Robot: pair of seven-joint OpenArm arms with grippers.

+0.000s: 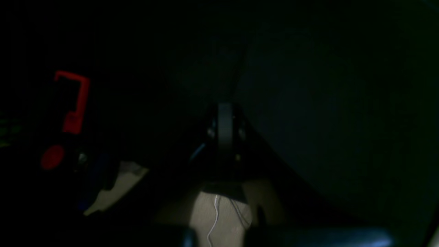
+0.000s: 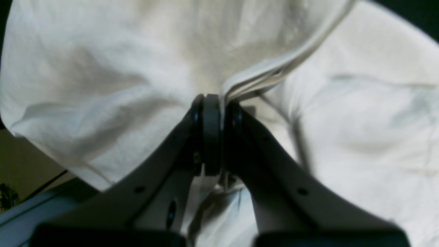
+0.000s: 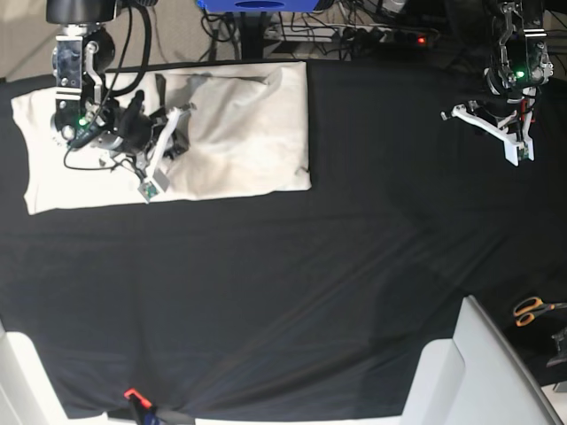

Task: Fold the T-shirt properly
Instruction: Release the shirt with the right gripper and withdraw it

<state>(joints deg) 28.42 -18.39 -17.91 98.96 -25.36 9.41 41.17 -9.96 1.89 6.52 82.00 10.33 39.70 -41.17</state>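
A black cloth (image 3: 292,292) covers the table, with cables and a power strip (image 3: 390,37) along its far edge and pale rigid panels (image 3: 478,372) at the near corners. Orange-handled scissors (image 3: 534,309) lie at the near right edge of the base view.

The right gripper (image 2: 217,103) holds up a fold of the cream T-shirt (image 3: 239,124), which lies partly lifted at the far left of the base view. In the right wrist view its jaws are pressed together on a folded edge of the fabric, a thin band of layered cloth rising out from between the fingertips (image 2: 210,113). The shirt spreads away from that pinch on both sides: a wrinkled, lifted fold ahead and to the left of the gripper, smoother cloth to its right and beneath it.

The left gripper (image 1: 224,127) is well apart from the shirt, raised over bare black cloth at the far right of the base view. Its wrist view is very dark, but the two fingers meet with no gap and nothing between them. A red shape (image 1: 73,103) shows dimly to its left, and pale floor (image 1: 219,212) lies below it.
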